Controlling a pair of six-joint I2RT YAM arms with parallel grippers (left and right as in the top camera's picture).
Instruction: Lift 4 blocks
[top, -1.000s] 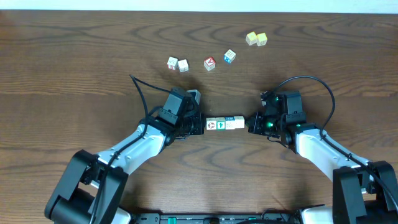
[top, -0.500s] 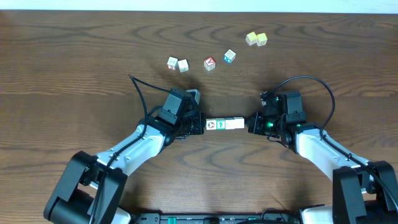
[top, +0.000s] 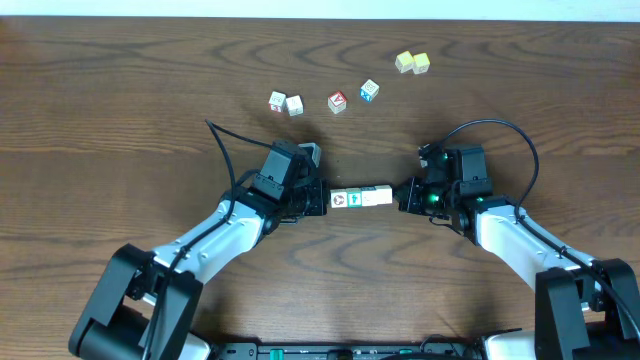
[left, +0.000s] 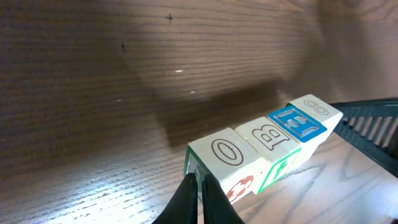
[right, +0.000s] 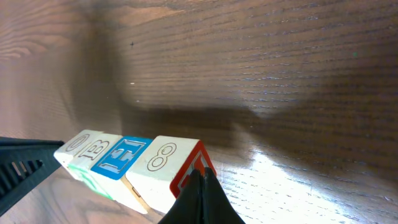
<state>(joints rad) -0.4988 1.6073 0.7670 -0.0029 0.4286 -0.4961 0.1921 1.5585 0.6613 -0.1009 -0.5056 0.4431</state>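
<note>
Four blocks (top: 362, 198) form one straight row, clamped end to end between my two grippers. My left gripper (top: 322, 199) is shut, its tips pressed on the row's left end face. My right gripper (top: 402, 196) is shut too and pushes on the right end. In the left wrist view the blocks (left: 267, 140) read O, B, a blue H and one more beyond my shut gripper (left: 200, 180). In the right wrist view my shut gripper (right: 200, 177) bears on the red-edged end of the blocks (right: 124, 158). The row's shadow lies apart from it on the wood, so it hangs above the table.
Loose cubes lie at the far side: two pale cubes (top: 285, 103), a red-faced cube (top: 337, 102), a blue-faced cube (top: 369, 91) and a yellow pair (top: 412, 63). Black cables (top: 222, 150) arch off both wrists. The table is dark wood (top: 120, 120).
The row and both grippers have hardly moved. Both stay shut against the row's ends.
</note>
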